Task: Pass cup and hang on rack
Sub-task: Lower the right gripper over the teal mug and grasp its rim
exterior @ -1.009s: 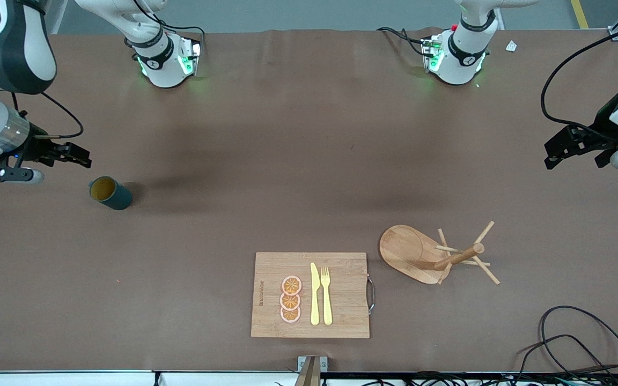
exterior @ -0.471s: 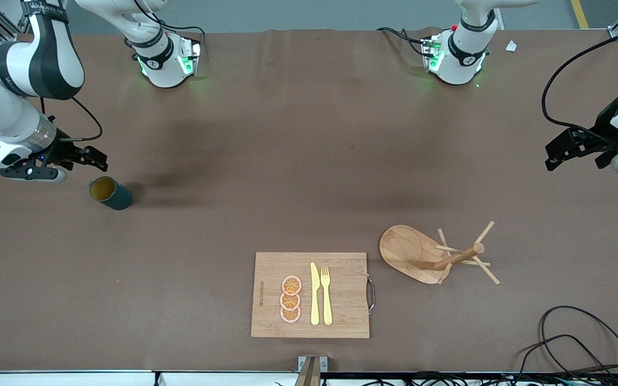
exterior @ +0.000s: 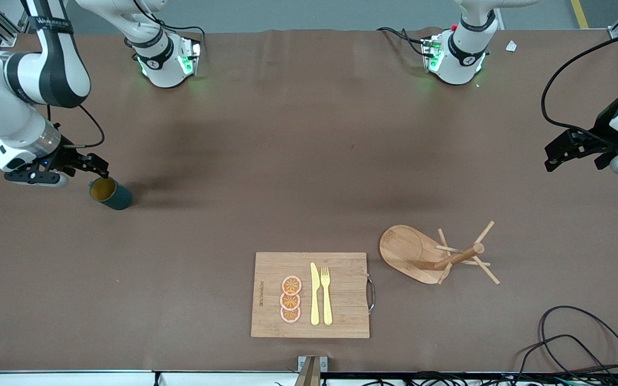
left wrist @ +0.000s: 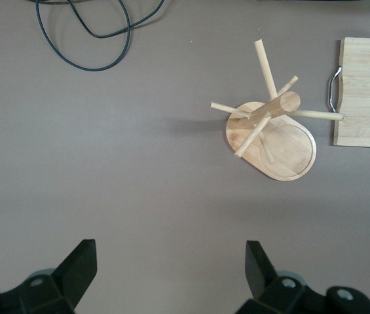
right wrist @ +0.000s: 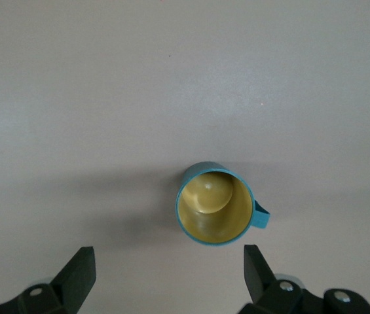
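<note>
The cup (exterior: 110, 194), dark teal with a yellow inside, stands upright on the brown table toward the right arm's end. My right gripper (exterior: 94, 165) hangs open just above it, beside its rim. In the right wrist view the cup (right wrist: 214, 203) shows its mouth, with its handle (right wrist: 261, 216) on the side, and the right gripper (right wrist: 168, 271) holds nothing. The wooden rack (exterior: 438, 256) stands nearer the front camera toward the left arm's end. My left gripper (exterior: 574, 155) waits open above that end of the table. The left wrist view shows the rack (left wrist: 271, 131) past the left gripper (left wrist: 170, 268).
A wooden cutting board (exterior: 311, 295) with orange slices, a yellow knife and a fork lies near the table's front edge, beside the rack. Black cables (exterior: 582, 343) loop at the front corner at the left arm's end. The board's metal handle (left wrist: 333, 88) faces the rack.
My right arm has swung in and come down, bringing its open gripper close over the cup. The cup, the rack and the left arm have not moved.
</note>
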Controlling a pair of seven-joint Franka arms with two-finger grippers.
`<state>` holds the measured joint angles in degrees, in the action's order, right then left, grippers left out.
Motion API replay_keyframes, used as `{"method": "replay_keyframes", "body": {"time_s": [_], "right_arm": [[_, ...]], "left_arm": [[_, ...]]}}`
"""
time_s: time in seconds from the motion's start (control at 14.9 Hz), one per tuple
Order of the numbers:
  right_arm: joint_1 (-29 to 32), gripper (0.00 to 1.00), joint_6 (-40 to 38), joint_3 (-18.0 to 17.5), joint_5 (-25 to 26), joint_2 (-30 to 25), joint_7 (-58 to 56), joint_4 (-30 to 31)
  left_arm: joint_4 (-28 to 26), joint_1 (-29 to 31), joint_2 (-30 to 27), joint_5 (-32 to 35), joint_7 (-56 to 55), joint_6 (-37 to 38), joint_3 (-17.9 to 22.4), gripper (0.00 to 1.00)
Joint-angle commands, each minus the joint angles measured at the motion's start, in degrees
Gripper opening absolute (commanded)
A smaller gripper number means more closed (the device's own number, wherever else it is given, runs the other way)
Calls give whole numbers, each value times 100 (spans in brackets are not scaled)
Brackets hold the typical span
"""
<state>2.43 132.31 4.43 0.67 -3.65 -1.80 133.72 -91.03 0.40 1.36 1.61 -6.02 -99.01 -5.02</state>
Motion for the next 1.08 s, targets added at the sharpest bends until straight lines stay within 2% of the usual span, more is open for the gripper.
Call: {"method": "replay_keyframes", "body": {"time_s": [0.0, 0.34, 1.01], "right_arm": [[64, 100, 496, -30, 3, 171, -39, 259], [56, 100, 1130, -38, -41, 663, 5, 286], [3, 99, 1306, -47, -85, 1033, 5, 400]], "left_arm": [[156, 30, 66, 23, 4, 101, -25, 100], [156, 30, 66, 23, 4, 101, -16, 100], [156, 39, 66, 23, 4, 101, -16, 100]]}}
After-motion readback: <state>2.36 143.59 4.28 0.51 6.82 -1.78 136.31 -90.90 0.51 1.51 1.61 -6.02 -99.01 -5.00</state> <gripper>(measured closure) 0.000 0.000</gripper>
